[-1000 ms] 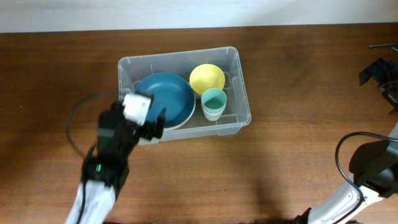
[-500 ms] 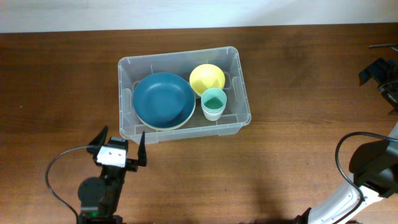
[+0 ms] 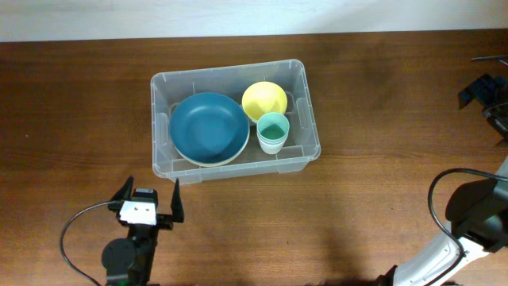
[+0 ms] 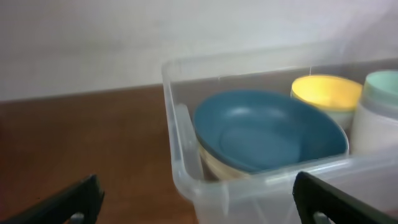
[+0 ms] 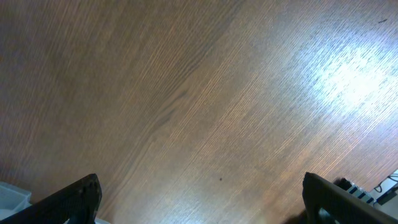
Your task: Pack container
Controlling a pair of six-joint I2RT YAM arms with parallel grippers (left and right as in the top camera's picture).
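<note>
The large clear plastic storage bin point(image 3: 238, 169) sits upper centre in the overhead frame with a dark blue bowl point(image 3: 208, 129), a yellow bowl point(image 3: 264, 99) and a mint cup point(image 3: 272, 131) inside, and I'd fear the left fingers point(image 4: 329, 199), spread empty just below it, shoving it along the smooth brown wooden bench point(image 3: 381, 199), the right fingers point(image 5: 68, 199) spread empty too, a white wall point(image 3: 238, 16) beyond.

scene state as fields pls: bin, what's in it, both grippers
container: on table, top open, no lid in view
contents: blue bowl left; yellow bowl far right; mint cup near right, upright
left gripper: open, empty, on near side of container, not touching it
right gripper: open, empty, over bare table
</note>
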